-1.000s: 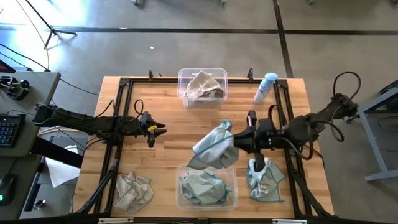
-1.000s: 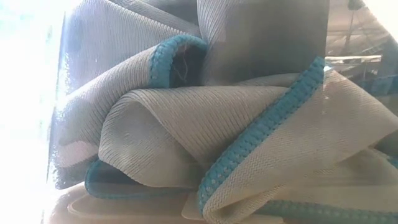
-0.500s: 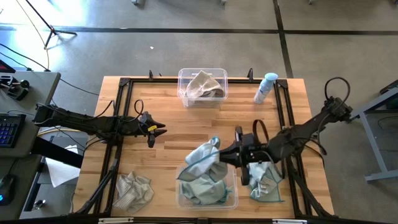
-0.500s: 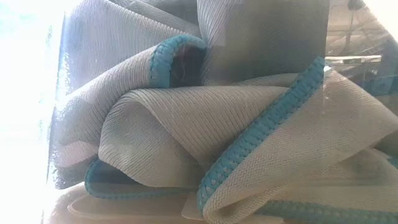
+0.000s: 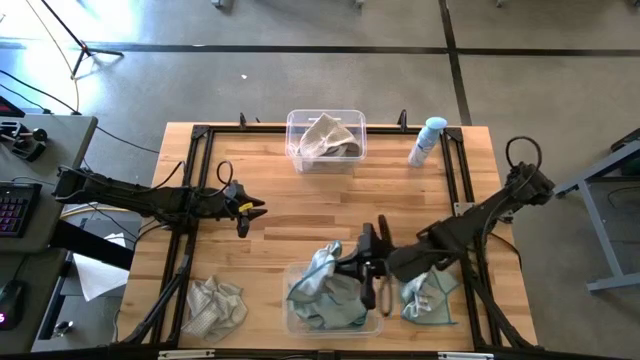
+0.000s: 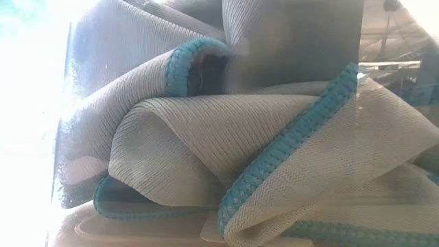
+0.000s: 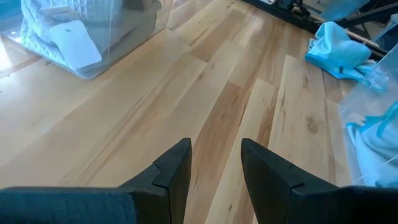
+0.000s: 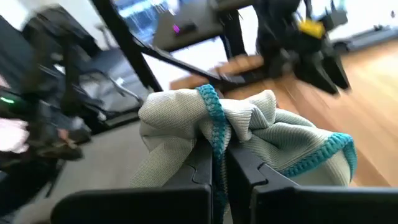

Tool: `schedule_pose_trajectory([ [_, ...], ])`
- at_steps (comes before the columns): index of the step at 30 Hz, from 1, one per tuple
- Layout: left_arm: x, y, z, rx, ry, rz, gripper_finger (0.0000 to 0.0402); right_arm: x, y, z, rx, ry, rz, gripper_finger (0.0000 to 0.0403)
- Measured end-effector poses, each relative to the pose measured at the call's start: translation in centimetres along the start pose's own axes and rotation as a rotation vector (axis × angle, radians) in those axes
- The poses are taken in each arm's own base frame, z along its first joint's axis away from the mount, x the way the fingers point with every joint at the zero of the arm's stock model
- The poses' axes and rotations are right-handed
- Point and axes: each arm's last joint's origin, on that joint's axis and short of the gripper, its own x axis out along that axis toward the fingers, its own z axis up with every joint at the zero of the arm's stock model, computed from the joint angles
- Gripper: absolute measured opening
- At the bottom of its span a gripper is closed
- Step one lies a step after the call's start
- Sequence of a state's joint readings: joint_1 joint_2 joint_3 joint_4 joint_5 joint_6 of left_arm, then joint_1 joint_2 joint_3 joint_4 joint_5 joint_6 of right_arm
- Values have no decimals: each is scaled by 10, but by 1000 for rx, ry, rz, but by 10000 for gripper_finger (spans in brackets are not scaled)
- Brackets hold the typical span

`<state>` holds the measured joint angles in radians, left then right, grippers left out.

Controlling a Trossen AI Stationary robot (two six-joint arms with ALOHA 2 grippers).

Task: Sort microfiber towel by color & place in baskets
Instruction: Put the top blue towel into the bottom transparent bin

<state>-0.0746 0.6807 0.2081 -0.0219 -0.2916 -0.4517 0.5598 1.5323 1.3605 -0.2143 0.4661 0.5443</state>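
Table point(image 5: 300, 215): light wood top with a black metal frame point(image 5: 196, 180) running along its edges.

Right arm point(image 5: 480, 215): reaches in from the right side toward the near middle of the table. Right gripper point(image 5: 352, 270) sits over the near basket; its fingers point(image 8: 199, 163) are clenched on a teal towel point(image 5: 318, 272), with the teal-stitched hem pinched between them in the right wrist view.

Left arm point(image 5: 140, 198): stretches across the left side of the table. Left gripper point(image 5: 252, 210) hovers above bare wood, its fingers point(image 7: 177, 165) parted and grasping nothing.

Near basket point(image 5: 372, 322): clear tub at the near edge, middle, with teal cloth piled in it under the held towel; the low view looks through its wall at the folded cloth point(image 6: 226, 158).

Far basket point(image 5: 296, 122): clear tub at the far edge, holding a beige towel point(image 5: 328, 137).

Loose teal towel point(image 5: 428, 298): on the table just to the right of the near basket.

Loose beige towel point(image 5: 215, 305): crumpled at the near left corner.

Spray bottle point(image 5: 428, 140): blue cap, standing near the far right corner.
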Motion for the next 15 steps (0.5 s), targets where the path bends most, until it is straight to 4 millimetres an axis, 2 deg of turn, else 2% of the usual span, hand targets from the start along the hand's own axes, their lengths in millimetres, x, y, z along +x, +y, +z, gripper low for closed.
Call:
schedule_pose_trajectory([
  [10, 0, 1, -1, 2, 11, 5, 129, 50, -12, -39, 30, 219, -20, 3],
  [15, 0, 1, -1, 3, 11, 5, 129, 62, -22, -52, 38, 305, -56, 3],
])
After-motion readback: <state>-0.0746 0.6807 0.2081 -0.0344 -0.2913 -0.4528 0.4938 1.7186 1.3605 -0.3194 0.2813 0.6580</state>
